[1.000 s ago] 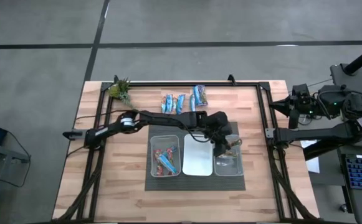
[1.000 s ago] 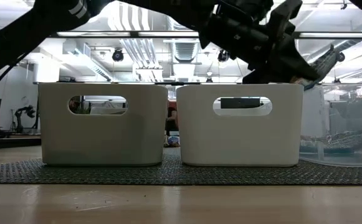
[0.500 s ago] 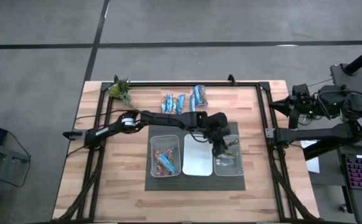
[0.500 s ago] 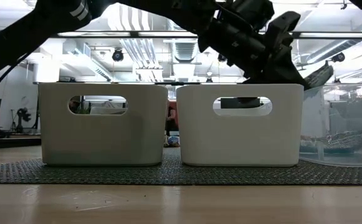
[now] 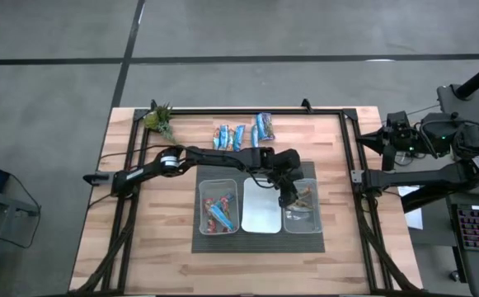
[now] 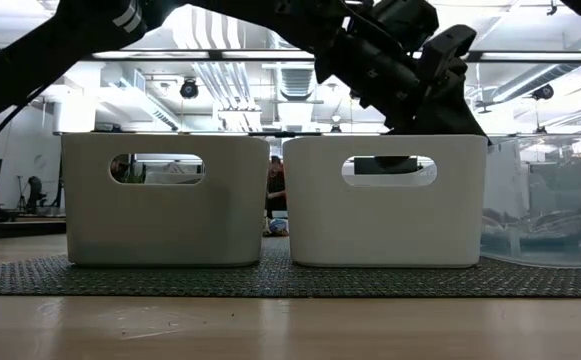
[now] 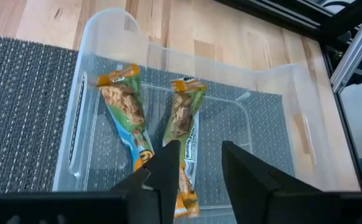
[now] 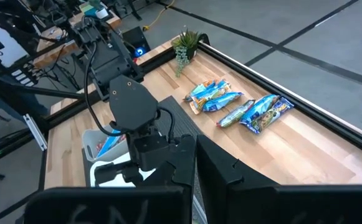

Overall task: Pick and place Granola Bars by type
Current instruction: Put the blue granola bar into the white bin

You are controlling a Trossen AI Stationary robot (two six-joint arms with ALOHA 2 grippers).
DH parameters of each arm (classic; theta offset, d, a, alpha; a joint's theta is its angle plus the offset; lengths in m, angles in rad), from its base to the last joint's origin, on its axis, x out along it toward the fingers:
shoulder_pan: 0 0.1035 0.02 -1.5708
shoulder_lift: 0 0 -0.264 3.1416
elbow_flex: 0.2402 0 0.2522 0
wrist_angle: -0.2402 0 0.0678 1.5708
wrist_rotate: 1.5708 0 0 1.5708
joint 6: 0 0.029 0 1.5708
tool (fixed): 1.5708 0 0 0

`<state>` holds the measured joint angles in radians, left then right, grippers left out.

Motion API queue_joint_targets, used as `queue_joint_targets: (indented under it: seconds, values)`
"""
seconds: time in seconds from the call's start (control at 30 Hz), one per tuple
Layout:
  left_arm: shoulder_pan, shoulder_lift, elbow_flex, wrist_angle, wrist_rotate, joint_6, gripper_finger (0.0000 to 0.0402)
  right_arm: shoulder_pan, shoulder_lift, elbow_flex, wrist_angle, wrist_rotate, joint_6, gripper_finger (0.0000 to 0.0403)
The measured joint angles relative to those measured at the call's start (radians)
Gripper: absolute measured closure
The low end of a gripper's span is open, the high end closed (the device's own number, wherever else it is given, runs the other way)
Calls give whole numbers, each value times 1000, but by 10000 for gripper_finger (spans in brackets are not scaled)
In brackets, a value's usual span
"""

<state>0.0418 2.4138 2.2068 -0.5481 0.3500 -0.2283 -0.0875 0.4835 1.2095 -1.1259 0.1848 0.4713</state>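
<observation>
On the wooden worktop (image 5: pixel 140 239), a dark woven mat (image 5: pixel 258 244) carries three bins side by side. The left arm reaches across from the left so that the left gripper (image 5: pixel 290 195) hangs over the right bin (image 5: pixel 302 224); in the left wrist view its fingers (image 7: pixel 242 168) stand apart with nothing between them, just above that bin (image 7: pixel 293 137). The right arm waits off the worktop's right edge, and the right gripper (image 8: pixel 196 163) has its fingers pressed together on nothing.

The left bin (image 5: pixel 204 224) holds a few blue-and-red bars (image 5: pixel 219 211), while no bar can be made out in the middle bin (image 5: pixel 261 221). In the right bin lie two tan-and-green granola bars, one (image 7: pixel 126 112) beside the other (image 7: pixel 182 127), both flat on the bin's floor and angled slightly toward each other.

Toward the far edge of the worktop, two loose groups of blue wrapped bars remain: one cluster (image 5: pixel 228 136) and, just right of it, a smaller cluster (image 5: pixel 264 127). A small green plant (image 5: pixel 160 119) sits at the far left corner.
</observation>
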Motion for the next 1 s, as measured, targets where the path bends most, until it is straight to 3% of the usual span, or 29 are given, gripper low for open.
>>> queue_joint_targets:
  seconds: [0.33,0.6,1.0]
  values:
    - [0,-2,7,-17,0,17,307,0,0,0,0,0,0,394]
    - [1,-11,9,-12,0,43,394,0,0,0,0,0,0,394]
    - [2,-59,9,-19,26,71,401,0,0,0,0,0,-7,394]
